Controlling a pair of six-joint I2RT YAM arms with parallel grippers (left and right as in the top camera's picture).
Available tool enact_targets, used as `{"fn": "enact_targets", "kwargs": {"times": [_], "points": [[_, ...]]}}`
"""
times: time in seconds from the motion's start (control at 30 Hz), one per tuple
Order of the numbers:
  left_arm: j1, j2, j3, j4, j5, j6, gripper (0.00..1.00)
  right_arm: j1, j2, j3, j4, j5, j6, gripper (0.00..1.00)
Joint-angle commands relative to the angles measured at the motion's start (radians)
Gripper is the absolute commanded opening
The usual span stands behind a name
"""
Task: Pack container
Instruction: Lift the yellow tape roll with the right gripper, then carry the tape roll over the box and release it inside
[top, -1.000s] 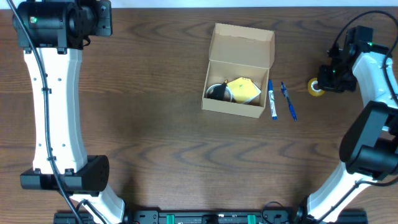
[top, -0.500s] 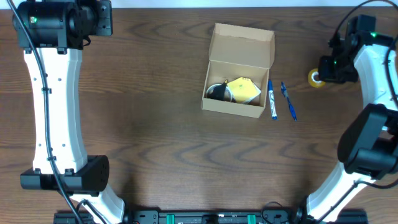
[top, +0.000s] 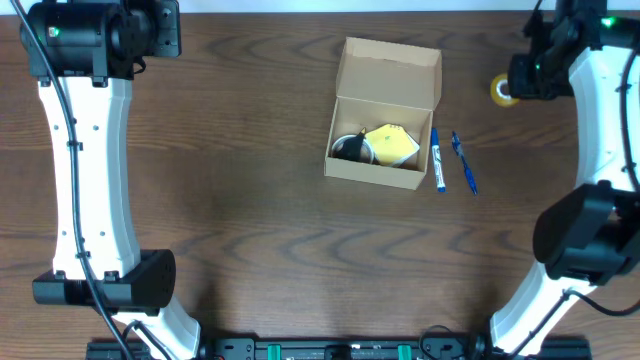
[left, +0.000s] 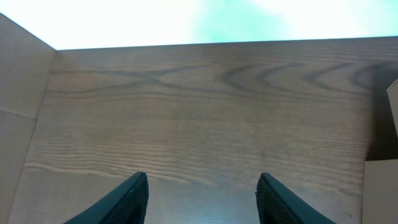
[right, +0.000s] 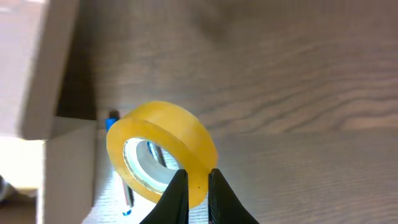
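Note:
The tan cardboard box (top: 385, 135) stands open in the middle of the table, its flap lid (top: 390, 72) folded back. A yellow item (top: 392, 145) and a dark round item (top: 350, 148) lie inside. Two blue pens (top: 438, 160) lie just right of it. My right gripper (top: 512, 88) is shut on a yellow tape roll (right: 160, 149), pinching its wall and holding it above the table at the far right; the roll also shows in the overhead view (top: 502, 90). My left gripper (left: 202, 193) is open and empty at the far left.
The box wall (right: 46, 68) and a blue pen (right: 113, 119) show past the roll in the right wrist view. The table's far edge (left: 205, 45) runs close to the left gripper. The left arm (top: 85, 180) spans the left side.
My right gripper has lifted the yellow tape roll off the table and carried it toward the far edge. The left arm has not moved.

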Motion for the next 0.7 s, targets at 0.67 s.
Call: {"fn": "enact_targets", "kwargs": {"times": [0.67], "points": [[0.002,-0.015,0.014,-0.002,0.008,-0.004,0.57,0.324,-0.111,0.084,-0.053,0.006,-0.055,0.10]]}}
